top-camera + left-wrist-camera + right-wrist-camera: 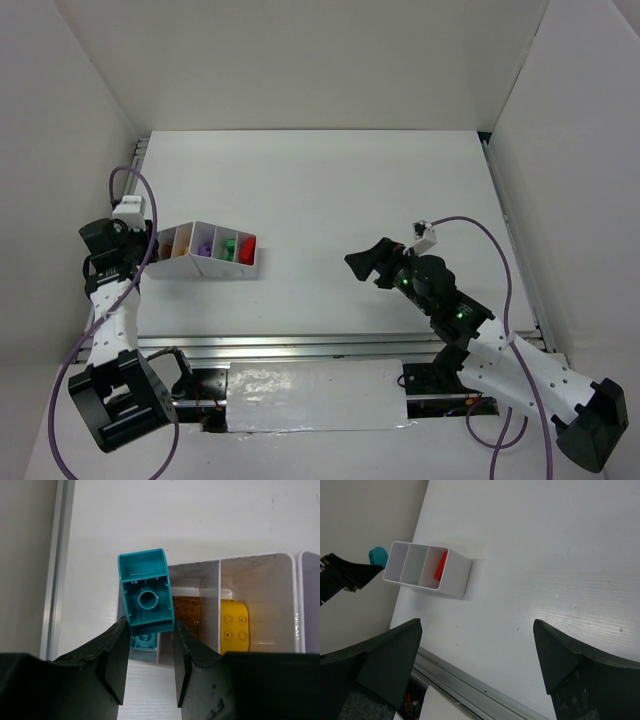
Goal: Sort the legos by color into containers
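Left gripper (143, 247) sits at the left end of the white plastic divided tray (212, 266), on the left side of the white table (330, 190). From the top view its load cannot be made out. The right gripper (364, 262) hangs well apart, towards the right.

From the left wrist, the left gripper (149, 629) is clamped on a teal plastic brick (146, 592). The brick's hollow underside, with its round socket, faces the camera, and its long axis points away from the fingers, slightly tilted. It hovers over the tray's (219, 587) end compartment, where a second teal brick (144, 643) lies directly below. An orange-brown studded brick (188, 613) and a glossy yellow studded brick (234, 628) lie in the cells to the right. Judging by this, release only needs a small descent.

From the right wrist, the right gripper (477, 625) stands wide open and empty above bare table. The tray (454, 578), holding a red brick (440, 566), lies far to its left.
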Tool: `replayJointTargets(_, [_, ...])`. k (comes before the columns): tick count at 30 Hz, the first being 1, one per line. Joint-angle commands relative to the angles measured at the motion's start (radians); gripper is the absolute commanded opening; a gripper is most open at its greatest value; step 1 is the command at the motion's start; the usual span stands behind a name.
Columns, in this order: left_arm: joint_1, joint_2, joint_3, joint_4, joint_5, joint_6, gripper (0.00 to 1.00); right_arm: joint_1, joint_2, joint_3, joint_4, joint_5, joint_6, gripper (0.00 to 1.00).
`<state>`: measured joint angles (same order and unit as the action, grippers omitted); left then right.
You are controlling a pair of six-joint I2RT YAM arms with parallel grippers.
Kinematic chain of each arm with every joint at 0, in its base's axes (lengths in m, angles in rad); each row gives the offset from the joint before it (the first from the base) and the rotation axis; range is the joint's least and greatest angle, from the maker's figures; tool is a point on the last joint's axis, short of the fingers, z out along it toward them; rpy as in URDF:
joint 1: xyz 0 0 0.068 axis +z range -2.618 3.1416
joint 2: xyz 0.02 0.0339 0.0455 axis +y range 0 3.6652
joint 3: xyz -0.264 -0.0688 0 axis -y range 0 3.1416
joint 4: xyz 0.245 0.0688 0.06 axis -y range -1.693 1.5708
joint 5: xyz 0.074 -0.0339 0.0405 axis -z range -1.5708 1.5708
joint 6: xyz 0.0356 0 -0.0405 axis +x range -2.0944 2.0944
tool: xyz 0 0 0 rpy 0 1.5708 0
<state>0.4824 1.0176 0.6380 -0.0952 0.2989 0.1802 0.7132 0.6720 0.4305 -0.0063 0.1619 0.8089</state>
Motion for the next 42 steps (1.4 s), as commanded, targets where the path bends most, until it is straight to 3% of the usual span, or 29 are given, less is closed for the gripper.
replayJointTargets(1, [0.005,-0.013,0.015,0.002,-0.085,-0.028,0.00,-0.006,-0.022,-0.013,0.049,-0.012,-0.013,1.00])
replayJointTargets(9, [-0.007,-0.022,0.012,-0.021,-0.185,-0.041,0.00,-0.004,-0.029,-0.018,0.051,-0.019,-0.014,1.00])
replayJointTargets(18, [-0.028,-0.017,-0.004,-0.015,-0.190,-0.038,0.00,-0.006,-0.038,-0.022,0.051,-0.016,-0.017,1.00])
replayJointTargets(22, [-0.031,-0.007,-0.008,-0.009,-0.188,-0.044,0.10,-0.006,-0.034,-0.024,0.055,-0.021,-0.017,1.00])
replayJointTargets(26, [-0.033,0.015,-0.011,-0.006,-0.188,-0.047,0.11,-0.004,-0.034,-0.026,0.054,-0.016,-0.017,1.00])
replayJointTargets(32, [-0.036,0.026,-0.017,0.003,-0.196,-0.054,0.19,-0.006,-0.029,-0.026,0.060,-0.019,-0.019,1.00])
replayJointTargets(35, [-0.039,0.026,-0.018,0.014,-0.236,-0.074,0.28,-0.006,-0.029,-0.027,0.060,-0.022,-0.020,1.00])
replayJointTargets(42, [-0.048,0.027,-0.021,0.018,-0.250,-0.077,0.35,-0.006,-0.032,-0.030,0.065,-0.024,-0.024,1.00])
